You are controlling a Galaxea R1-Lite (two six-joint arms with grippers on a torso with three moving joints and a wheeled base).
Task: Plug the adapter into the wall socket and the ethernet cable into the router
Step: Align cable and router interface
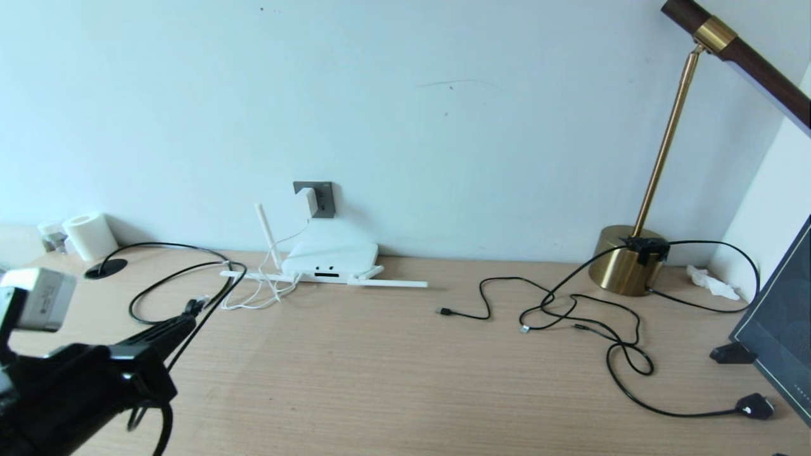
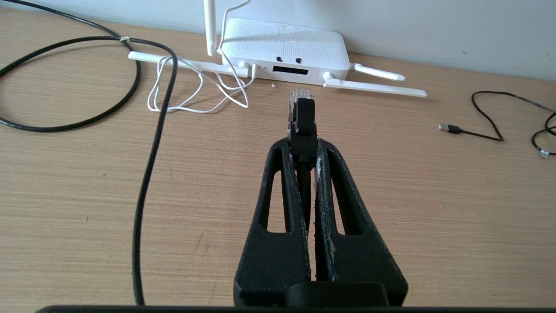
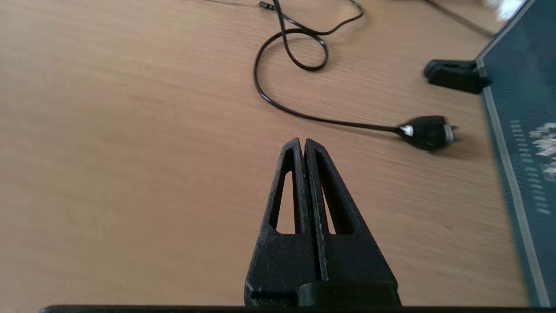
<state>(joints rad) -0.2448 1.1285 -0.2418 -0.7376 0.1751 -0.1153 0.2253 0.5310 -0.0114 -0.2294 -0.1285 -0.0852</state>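
Observation:
The white adapter (image 1: 307,201) sits plugged in the dark-grey wall socket (image 1: 323,200), its thin white cord hanging to the desk. Below it lies the white router (image 1: 331,258) (image 2: 284,48), antennas spread, its dark ports (image 2: 290,70) facing me. My left gripper (image 1: 190,312) (image 2: 304,145) is shut on the ethernet cable (image 1: 171,272) (image 2: 150,165), just behind its clear-tipped plug (image 2: 299,98). The plug is held off the desk, pointing at the ports, still well short of them. The cable comes up out of a black grommet in the desk at the far left. My right gripper (image 3: 302,141) is shut and empty.
Thin black cables (image 1: 589,323) with small plugs sprawl across the right of the desk. A brass lamp (image 1: 627,259) stands at the back right, a dark framed board (image 1: 779,323) leans at the right edge. A white roll (image 1: 90,235) stands at the back left.

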